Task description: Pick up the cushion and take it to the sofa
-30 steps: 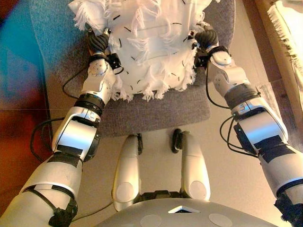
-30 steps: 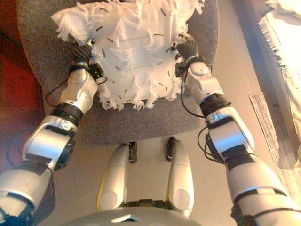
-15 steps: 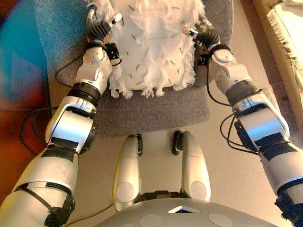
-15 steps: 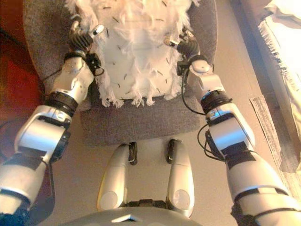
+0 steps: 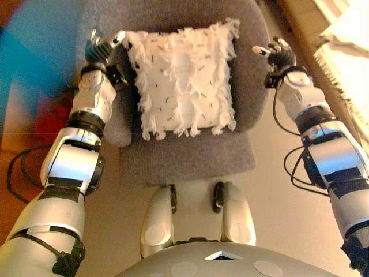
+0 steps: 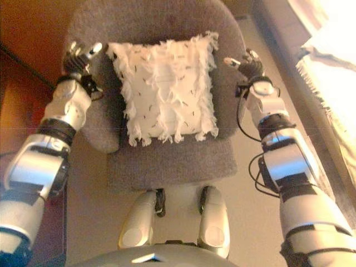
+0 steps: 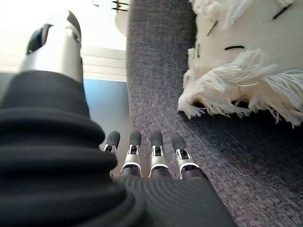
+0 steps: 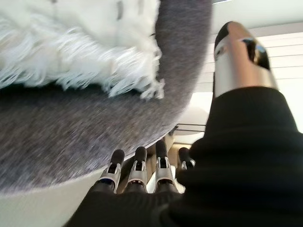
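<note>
- Both hands hold nothing, fingers relaxed: left hand and right hand flank the cushion
- Fringed white cushion lies on the grey armchair

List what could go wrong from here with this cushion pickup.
1. The left hand and right hand are open on either side of the cushion, apart from it. A squeeze that catches only the loose fringe would likely slip.
2. The cushion lies flat on the grey armchair, so fingers may dig into the seat fabric rather than get under it.
3. Uneven contact between the two sides could tilt the cushion off the seat.
</note>
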